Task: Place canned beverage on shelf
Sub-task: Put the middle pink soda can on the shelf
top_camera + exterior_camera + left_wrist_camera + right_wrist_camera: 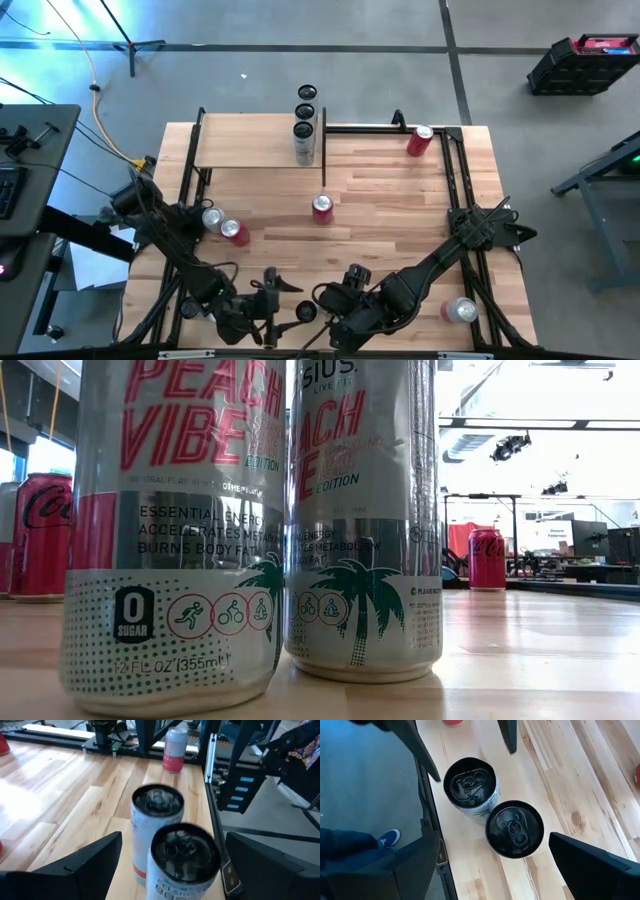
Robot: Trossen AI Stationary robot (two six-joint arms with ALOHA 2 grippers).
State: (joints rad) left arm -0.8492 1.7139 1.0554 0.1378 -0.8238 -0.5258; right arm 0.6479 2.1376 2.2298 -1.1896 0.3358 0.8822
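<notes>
Two tall silver cans with black tops stand side by side on the table near its front edge; they fill the low view [170,530] [365,520]. My left gripper [172,865] is open and level. Its fingers stand higher than the nearer can [184,857] without touching it, and the second can [157,805] is just behind. My right gripper [492,870] is open and hangs above both cans [470,782] [515,829], pointing steeply down. The shelf [255,145], a light plank in black posts, is at the table's far left.
Three tall cans [304,130] stand in a row at the shelf's right end. Red cans are at the far right [420,140] and mid-table [322,208]. Two cans [224,225] stand at the left, and one [460,310] at the near right. Black frame rails run along the table's sides.
</notes>
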